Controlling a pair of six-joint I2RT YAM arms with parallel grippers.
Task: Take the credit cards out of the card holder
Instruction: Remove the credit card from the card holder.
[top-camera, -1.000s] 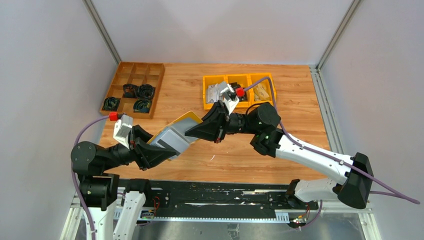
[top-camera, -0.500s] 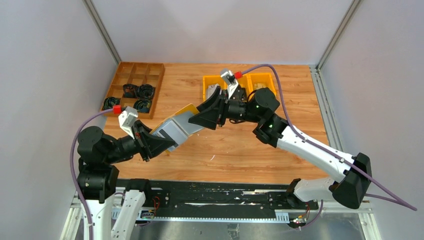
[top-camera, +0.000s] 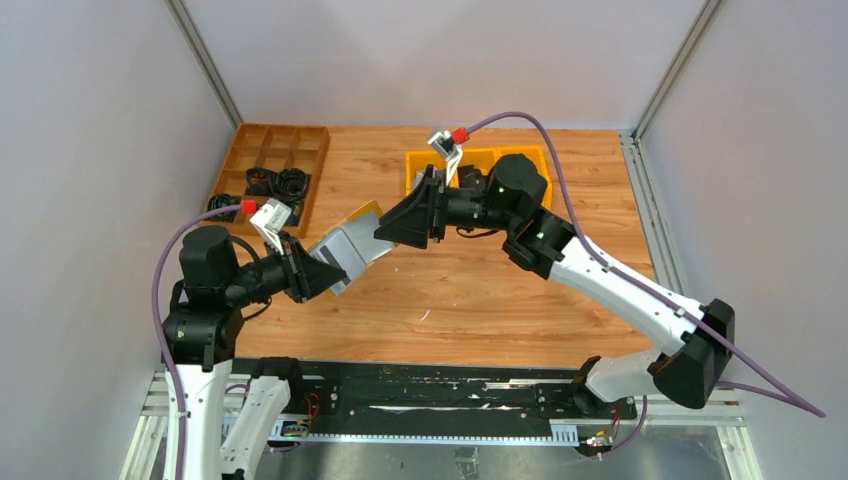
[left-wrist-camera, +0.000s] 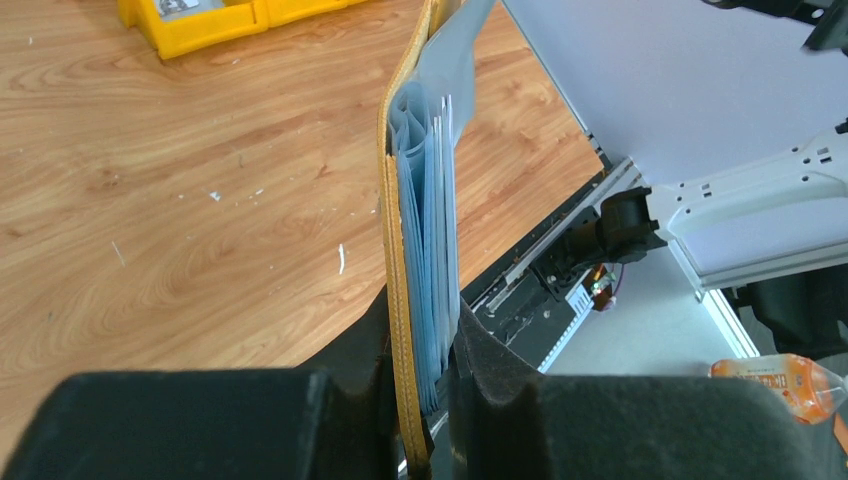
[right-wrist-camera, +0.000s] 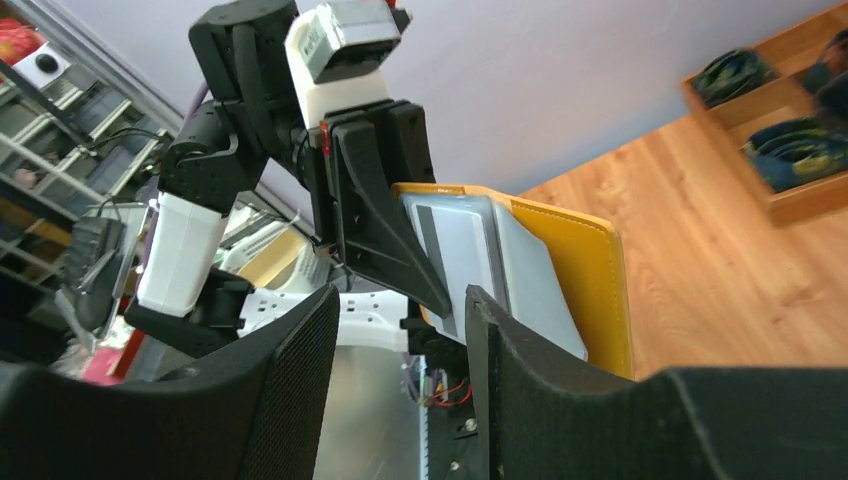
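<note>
**Yellow card holder held up while the right hand lets go**

Mustard-yellow and folded open, the card holder (top-camera: 348, 250) hangs in the air over the left part of the desk (top-camera: 480, 290). Grey credit cards (right-wrist-camera: 455, 250) sit inside its sleeves, and one shows a dark stripe. The left hand (top-camera: 318, 272) squeezes the near edge of the holder tight between its fingers. The right hand (top-camera: 385, 230) is just beside the far end. A second ago it was pinched shut there. Now its fingers stand apart and hold nothing. The holder has also moved a little toward the back of the desk. I think the right hand let go to get a better pinch on one card, so the cards still have to come out.
</note>
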